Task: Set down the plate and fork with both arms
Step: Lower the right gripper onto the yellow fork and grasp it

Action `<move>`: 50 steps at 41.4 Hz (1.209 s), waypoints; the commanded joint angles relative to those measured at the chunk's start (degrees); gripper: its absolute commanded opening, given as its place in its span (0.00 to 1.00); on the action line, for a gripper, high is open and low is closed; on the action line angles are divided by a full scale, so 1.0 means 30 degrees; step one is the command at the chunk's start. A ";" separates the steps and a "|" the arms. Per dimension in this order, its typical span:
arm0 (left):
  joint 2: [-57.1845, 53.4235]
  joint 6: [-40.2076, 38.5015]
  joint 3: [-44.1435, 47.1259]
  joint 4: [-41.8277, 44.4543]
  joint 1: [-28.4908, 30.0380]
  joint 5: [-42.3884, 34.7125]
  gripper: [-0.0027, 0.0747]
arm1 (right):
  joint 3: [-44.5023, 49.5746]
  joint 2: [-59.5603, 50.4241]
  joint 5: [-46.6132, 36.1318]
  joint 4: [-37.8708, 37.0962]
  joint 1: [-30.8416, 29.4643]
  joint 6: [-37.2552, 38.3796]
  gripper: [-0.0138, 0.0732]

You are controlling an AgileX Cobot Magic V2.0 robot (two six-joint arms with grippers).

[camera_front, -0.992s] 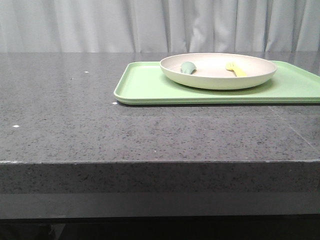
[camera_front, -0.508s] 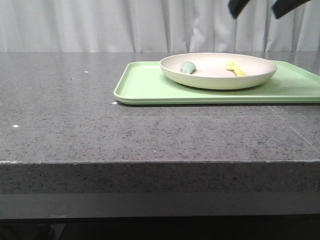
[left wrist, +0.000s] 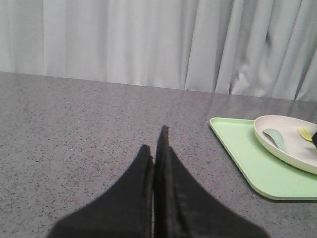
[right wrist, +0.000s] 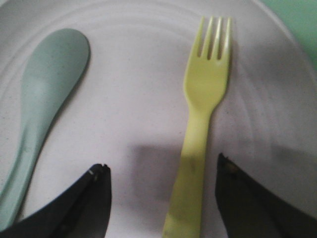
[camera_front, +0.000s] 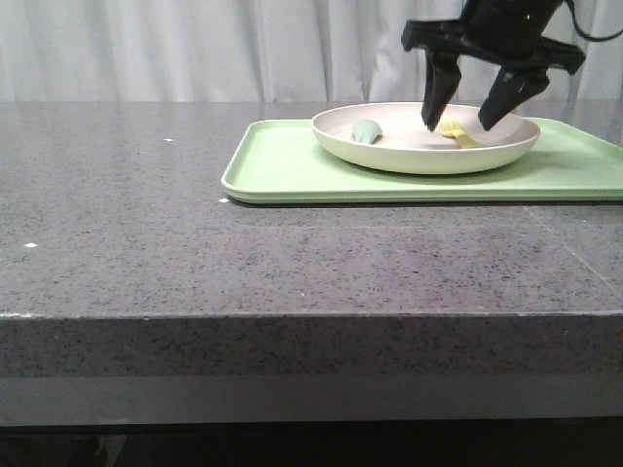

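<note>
The plate [camera_front: 424,137] sits on a light-green tray [camera_front: 292,165] near the table's [camera_front: 195,253] far right corner. Inside the plate lie the fork [right wrist: 200,119] and a grey-green spoon [right wrist: 42,99], side by side and apart, their long axes roughly parallel. In the front view the fork [camera_front: 458,133] rests in the plate's right part, its long axis running from the plate's middle toward the right rim; which end the tines are at cannot be made out there. The right end effector [camera_front: 465,122] hangs over the plate with its jaws spread wide, one finger on each side of the fork's handle, not touching it. The left end effector [left wrist: 155,148] hovers above bare table, well apart from the tray, its fingers pressed together on nothing.
</note>
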 commanded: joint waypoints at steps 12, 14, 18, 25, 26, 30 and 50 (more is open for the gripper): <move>0.0173 -0.0019 -0.0531 -0.0052 0.0016 -0.1562 0.01 | -0.0736 -0.0393 -0.0718 -0.1011 -0.0163 0.0084 0.68; 0.0173 -0.0019 -0.0531 -0.0052 0.0016 -0.1562 0.01 | -0.0736 -0.0313 -0.0674 -0.1011 -0.0165 0.0084 0.68; 0.0173 -0.0019 -0.0531 -0.0052 0.0016 -0.1562 0.01 | -0.0736 -0.0196 -0.0568 -0.1011 -0.0165 0.0084 0.68; 0.0173 -0.0019 -0.0531 -0.0052 0.0016 -0.1562 0.01 | -0.0823 -0.0214 -0.0155 -0.1011 -0.0165 0.0084 0.57; 0.0173 -0.0019 -0.0531 -0.0052 0.0016 -0.1562 0.01 | -0.0823 -0.0214 -0.0110 -0.1011 -0.0165 0.0084 0.52; 0.0173 -0.0019 -0.0531 -0.0052 0.0016 -0.1562 0.01 | -0.0823 -0.0214 0.0036 -0.1011 -0.0179 0.0084 0.33; 0.0173 -0.0019 -0.0531 -0.0052 0.0016 -0.1562 0.01 | -0.0823 -0.1056 0.0476 -0.0804 -0.0187 0.0084 0.10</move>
